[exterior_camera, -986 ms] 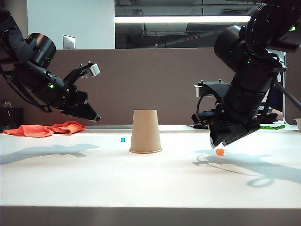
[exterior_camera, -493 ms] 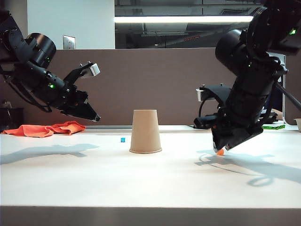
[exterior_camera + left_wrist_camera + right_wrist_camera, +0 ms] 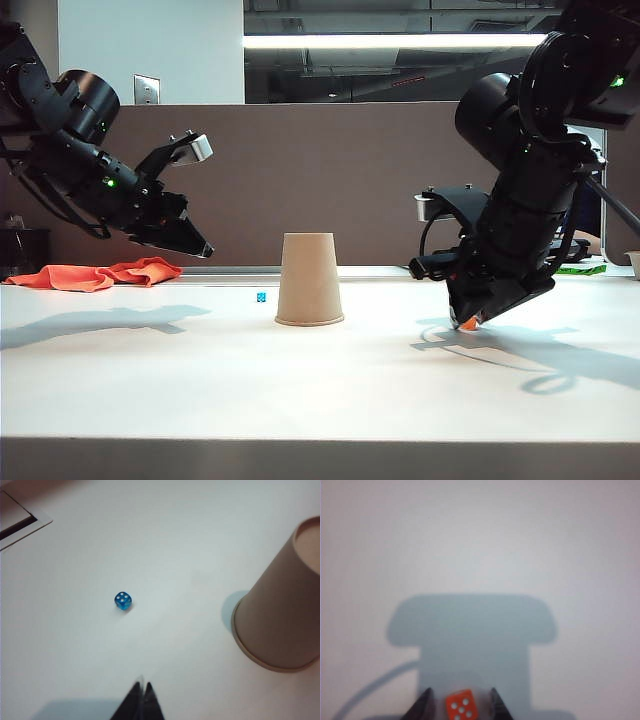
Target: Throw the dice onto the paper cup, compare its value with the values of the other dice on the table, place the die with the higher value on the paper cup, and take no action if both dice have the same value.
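Blue die (image 3: 123, 600) thrown, resting on surface (image 3: 300, 380) left of cup (image 3: 309, 279), showing four; orange die (image 3: 460, 706), showing five, between released right hand's (image 3: 460, 705) fingers, ungrasped, unplaced; left hand (image 3: 142, 700) clenched, empty, raised left of cup.

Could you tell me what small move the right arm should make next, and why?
Probably close the right gripper: its open fingers already flank the orange die, which shows five pips against the blue die's four. The left gripper hangs shut, away from the paper cup.
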### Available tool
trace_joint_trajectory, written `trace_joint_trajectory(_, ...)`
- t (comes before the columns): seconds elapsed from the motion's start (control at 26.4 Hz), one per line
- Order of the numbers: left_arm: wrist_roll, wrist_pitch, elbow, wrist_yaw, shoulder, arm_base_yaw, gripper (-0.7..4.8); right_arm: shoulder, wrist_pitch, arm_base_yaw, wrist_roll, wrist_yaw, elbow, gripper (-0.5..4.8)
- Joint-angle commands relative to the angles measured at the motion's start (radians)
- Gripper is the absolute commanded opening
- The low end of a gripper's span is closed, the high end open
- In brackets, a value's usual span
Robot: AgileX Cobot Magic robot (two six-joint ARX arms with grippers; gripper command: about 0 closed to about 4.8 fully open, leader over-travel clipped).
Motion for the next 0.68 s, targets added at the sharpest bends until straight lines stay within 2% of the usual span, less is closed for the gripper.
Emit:
trace_joint_trajectory(0.04,0.001,0.007,0.001,0.005,-0.006,-0.001,-0.05,-0.001,0.028,0.001,0.001,-0.002,0.002,1.44)
trace_joint_trajectory(0.42,0.0,0.007,0.001,0.005,-0.006,-0.001,-0.05,0.002,0.051,0.001,0.001,-0.002,0.002,1.41)
trace_joint_trajectory(0.53,0.0,0.007,0.001,0.006,-0.006,-0.001,-0.06,0.003,0.051,0.001,0.001,-0.002,0.002,0.9)
trace_joint_trajectory(0.68,-0.004,0.006,0.001,0.006,-0.006,-0.001,-0.05,0.003,0.051,0.001,0.001,-0.002,0.002,0.89)
